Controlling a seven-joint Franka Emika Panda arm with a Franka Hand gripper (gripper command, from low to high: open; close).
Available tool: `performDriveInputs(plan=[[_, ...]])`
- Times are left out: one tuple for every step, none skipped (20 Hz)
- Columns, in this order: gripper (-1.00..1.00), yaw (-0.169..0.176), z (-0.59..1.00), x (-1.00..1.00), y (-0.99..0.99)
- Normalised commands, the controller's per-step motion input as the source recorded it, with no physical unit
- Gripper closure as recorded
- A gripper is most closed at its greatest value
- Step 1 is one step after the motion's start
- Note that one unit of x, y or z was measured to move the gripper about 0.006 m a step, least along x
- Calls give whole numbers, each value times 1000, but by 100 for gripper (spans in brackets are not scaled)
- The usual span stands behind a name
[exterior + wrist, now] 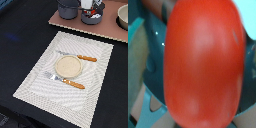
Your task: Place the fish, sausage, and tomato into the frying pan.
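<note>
Under me lies a dark, almost black table top (pixel 20 45). On it sits a pale woven rectangular placemat (pixel 37 85), set at an angle, and along the far edge a pinkish-brown flat board (pixel 107 31). The mat and the board lie just apart, the board's near edge running past the mat's far corner.

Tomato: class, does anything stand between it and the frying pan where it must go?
Nothing visible does. The tomato fills the wrist view with the pan directly behind it, and the gripper hangs over that pan.
</note>
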Motion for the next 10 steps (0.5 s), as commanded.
performDriveInputs(plan=[[-100,0,1000,100,263],[-100,4,1000,103,343],[-100,0,497,31,417],[-100,1,0,0,69],[-100,0,0,0,0],[-100,0,0,0,0],[-100,0,0,0,0],[-100,0,0,0,0],[-100,0,0,0,0],[-100,0,0,0,0]])
